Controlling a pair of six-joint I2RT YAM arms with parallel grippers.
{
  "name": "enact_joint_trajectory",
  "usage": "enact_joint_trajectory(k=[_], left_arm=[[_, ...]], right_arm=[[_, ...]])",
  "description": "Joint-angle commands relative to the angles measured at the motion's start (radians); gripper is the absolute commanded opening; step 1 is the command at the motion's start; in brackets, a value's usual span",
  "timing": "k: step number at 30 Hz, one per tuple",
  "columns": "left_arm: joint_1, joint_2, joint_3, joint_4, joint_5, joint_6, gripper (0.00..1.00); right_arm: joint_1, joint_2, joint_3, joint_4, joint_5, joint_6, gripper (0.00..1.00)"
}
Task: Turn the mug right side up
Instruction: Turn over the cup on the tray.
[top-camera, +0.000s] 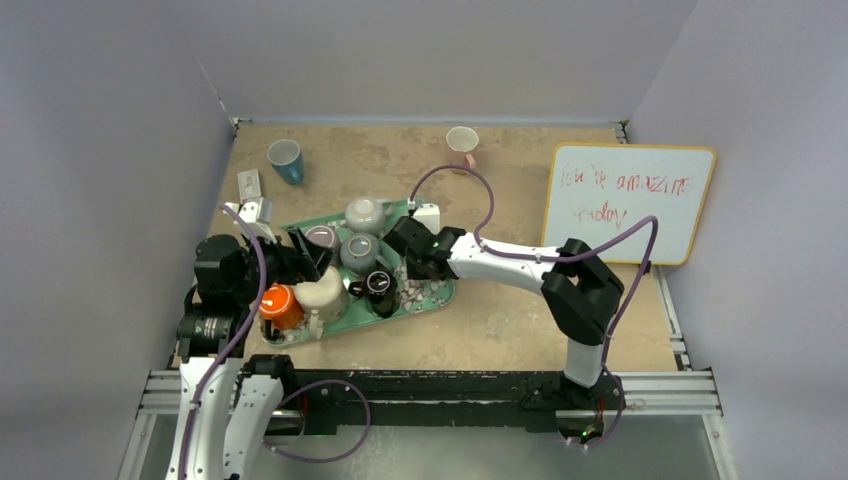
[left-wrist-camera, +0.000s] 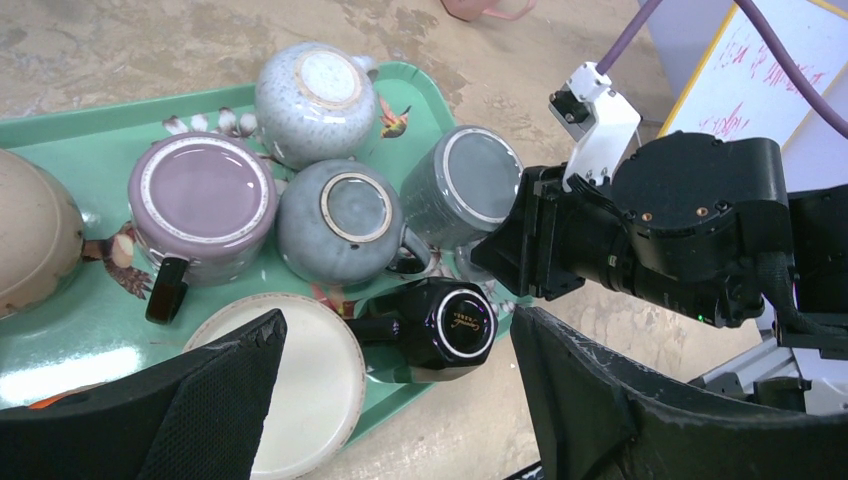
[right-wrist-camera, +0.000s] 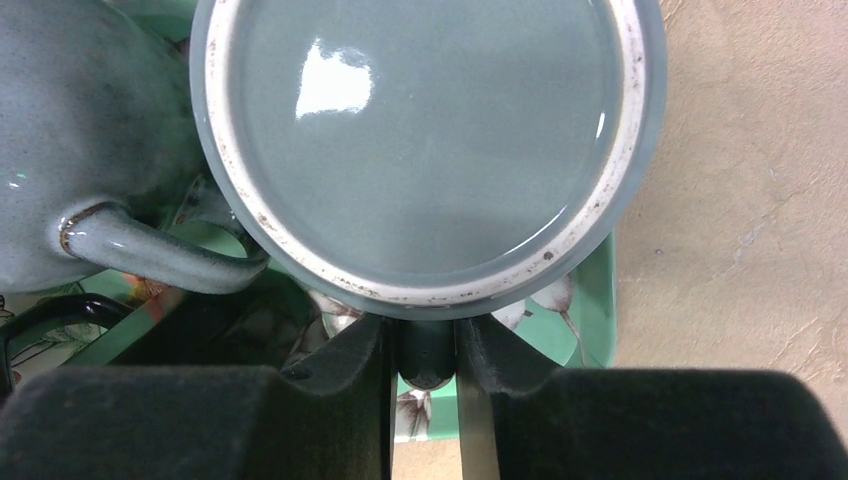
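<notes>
A grey-blue mug (right-wrist-camera: 420, 130) stands upside down, base up, at the right end of the green tray (right-wrist-camera: 590, 310). It also shows in the left wrist view (left-wrist-camera: 465, 190). My right gripper (right-wrist-camera: 426, 345) is shut on the mug's handle (right-wrist-camera: 428, 358), which sits pinched between the two fingers. In the top view the right gripper (top-camera: 408, 246) covers that mug. My left gripper (left-wrist-camera: 395, 330) is open and empty, hovering above the tray's left part by a purple mug (left-wrist-camera: 450, 325) and a cream mug (left-wrist-camera: 300, 380).
The tray (top-camera: 440, 295) also holds upside-down purple (left-wrist-camera: 205, 195), grey (left-wrist-camera: 345, 215) and pale speckled (left-wrist-camera: 315, 95) mugs and an orange one (top-camera: 280, 303). A blue cup (top-camera: 285, 160) and a pink cup (top-camera: 462, 142) stand at the back. A whiteboard (top-camera: 625, 200) leans at the right.
</notes>
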Motion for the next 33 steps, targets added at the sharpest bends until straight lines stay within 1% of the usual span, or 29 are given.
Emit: enact_joint_trajectory(k=[1, 3, 6, 11, 23, 28, 33], left_arm=[[-0.013, -0.005, 0.008, 0.02, 0.005, 0.0, 0.82], [-0.013, -0.006, 0.007, 0.02, 0.005, 0.001, 0.82], [-0.014, -0.003, 0.008, 0.02, 0.004, 0.002, 0.82], [-0.014, 0.001, 0.01, 0.02, 0.002, 0.002, 0.82], [-0.014, 0.016, 0.021, 0.029, -0.014, -0.004, 0.82], [-0.013, 0.037, 0.033, 0.037, -0.02, -0.031, 0.81], [-0.013, 0.052, 0.062, 0.028, 0.041, -0.072, 0.8]], right_arm=[[0.003, 0.002, 0.035, -0.018, 0.065, 0.017, 0.2], [0.003, -0.004, 0.029, -0.009, 0.078, 0.012, 0.15], [0.002, -0.022, 0.015, 0.007, 0.081, 0.004, 0.0], [0.002, -0.097, -0.056, 0.08, 0.057, -0.009, 0.0], [0.001, -0.374, -0.318, 0.415, 0.019, 0.015, 0.0], [-0.002, -0.44, -0.379, 0.495, -0.026, 0.059, 0.0], [-0.002, -0.533, -0.455, 0.586, -0.024, 0.098, 0.0]])
